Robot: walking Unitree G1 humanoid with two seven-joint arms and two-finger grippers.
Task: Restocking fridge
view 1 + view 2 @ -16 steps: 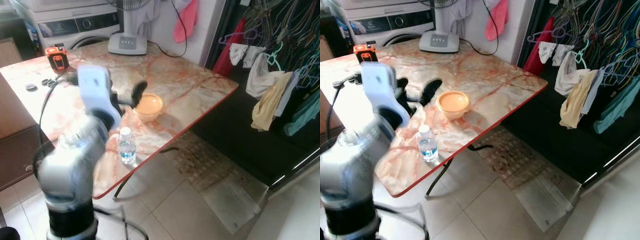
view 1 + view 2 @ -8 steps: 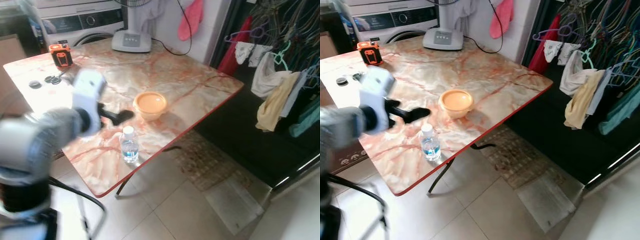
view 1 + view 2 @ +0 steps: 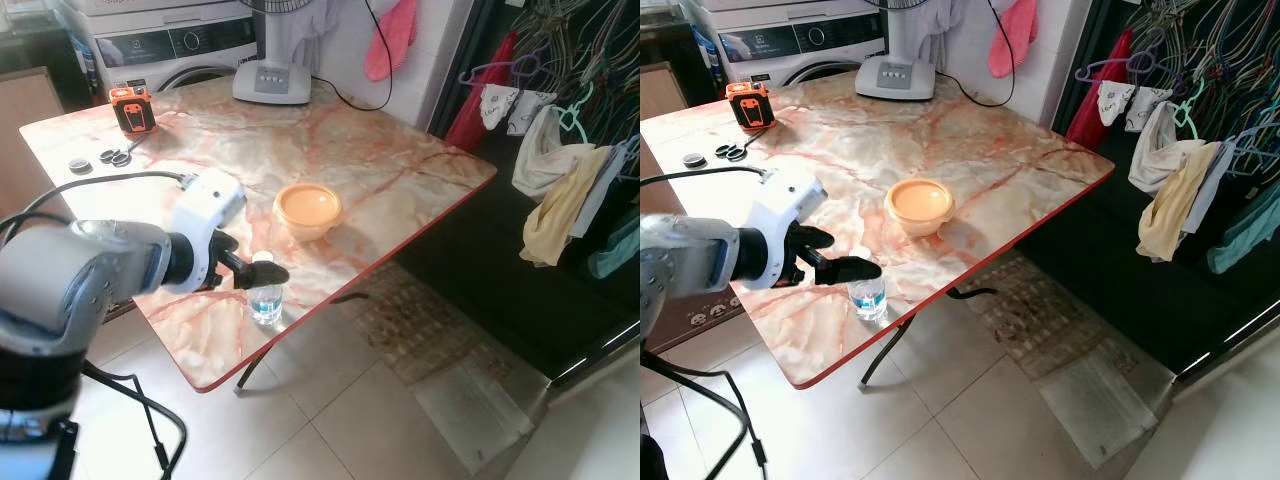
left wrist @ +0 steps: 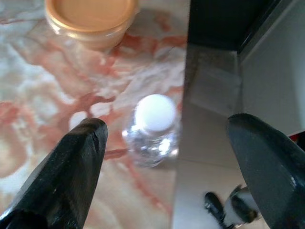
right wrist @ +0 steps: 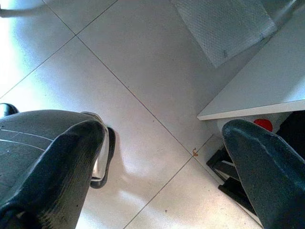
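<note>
Since a second ago the left gripper, already out over the desk [image 3: 400,170], has come down a little and turned, so now the left gripper [image 4: 164,138] sits right at the little water bottle [image 3: 265,300], fingers spread wide apart with the white cap between them in the left wrist view. Nothing's clamped yet, both black fingers have clear daylight on either side of the bottle. The whole picture has also shifted a bit, which is the head moving, not the stuff on the desk; the bottle and the orange bowl [image 3: 307,208] look parked where they were.

My read: this is the reach-in for the first item to restock, and the grab itself hasn't happened. Closing on it looks like the next thing, and the bottle stands close to the red-trimmed front edge of the desk, so a sloppy nudge could tip it off onto the tiles.

Materials: the bottle is clear thin plastic, small, round, with some water inside and a smooth white screw cap, so probably light and a bit squishy under pressure. The bowl is matte orange plastic with a lid-like flat top, just beyond the bottle. The desk is glossy marble-pattern, cream with reddish veins, slick looking.

The right gripper [image 5: 162,157] hangs over the pale floor tiles, fingers apart, holding nothing.
</note>
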